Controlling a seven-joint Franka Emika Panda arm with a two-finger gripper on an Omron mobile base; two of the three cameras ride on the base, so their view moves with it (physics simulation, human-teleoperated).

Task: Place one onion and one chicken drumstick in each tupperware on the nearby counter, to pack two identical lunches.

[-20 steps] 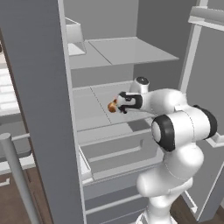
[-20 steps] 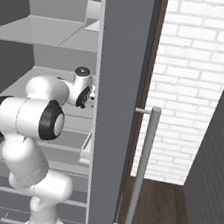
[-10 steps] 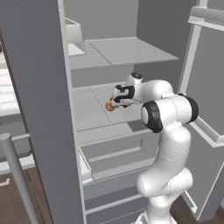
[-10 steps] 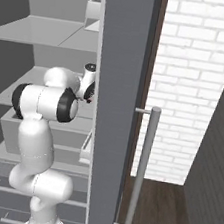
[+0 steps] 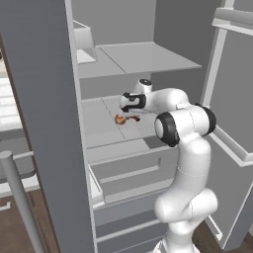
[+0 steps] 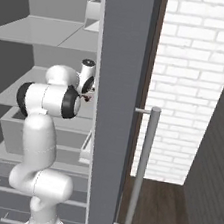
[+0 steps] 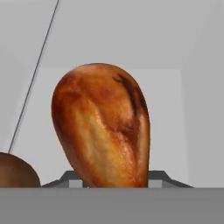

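Reaching into the open fridge, the arm has its gripper [image 5: 129, 114] right down at the chicken drumstick [image 5: 120, 119] on the middle shelf [image 5: 99, 129], so this looks like the fetch-a-drumstick step, nothing packed from here yet as far as I can judge.

Going left to right around that drumstick: in the hand view there's a rounded brown thing [image 7: 15, 170] poking in at the bottom left, just beside the drumstick, could be the second one or an onion, can't tell. Then the drumstick [image 7: 103, 127] itself, fat end up, dead centre and very close to the camera. Right of it is just bare shelf and fridge wall.

Fingers sit either side of its lower end by the look of it, but I honestly can't tell whether they're clamped on it or just around it; tips are mostly hidden behind the meat.

Next move, I reckon: confirm a firm pinch, lift clear of the shelf, back out without clipping the fridge door [image 6: 115, 109], then drive to the counter with the tupperware.
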